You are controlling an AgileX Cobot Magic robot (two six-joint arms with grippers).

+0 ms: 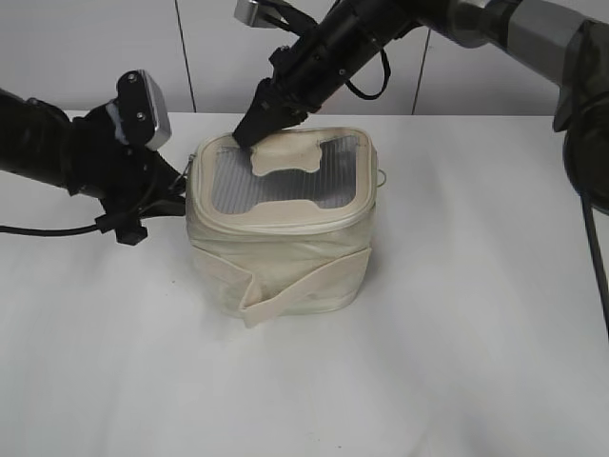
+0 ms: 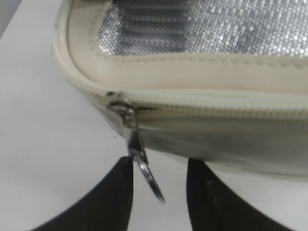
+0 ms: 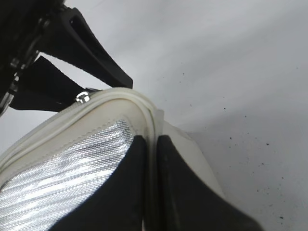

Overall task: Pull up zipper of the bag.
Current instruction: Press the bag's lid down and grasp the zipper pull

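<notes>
The cream bag (image 1: 285, 257) stands mid-table, with its grey mesh top and bone-shaped patch (image 1: 285, 152) facing up. In the left wrist view a silver slider (image 2: 122, 108) sits on the zipper track (image 2: 216, 103) at the bag's corner. Its ring pull (image 2: 150, 177) hangs between the fingers of my left gripper (image 2: 159, 192), which is open beside the bag's left side (image 1: 176, 190). My right gripper (image 3: 151, 154) is shut on the bag's rim at the back left corner (image 1: 249, 133). The slider also shows in the right wrist view (image 3: 83, 97).
A second ring pull (image 1: 382, 177) hangs at the bag's right side. A cream strap (image 1: 304, 290) crosses the bag's front. The bag rests on a white table (image 1: 476, 333), with a pale wall behind. The left arm's black cable (image 1: 48, 229) lies on the table at the left.
</notes>
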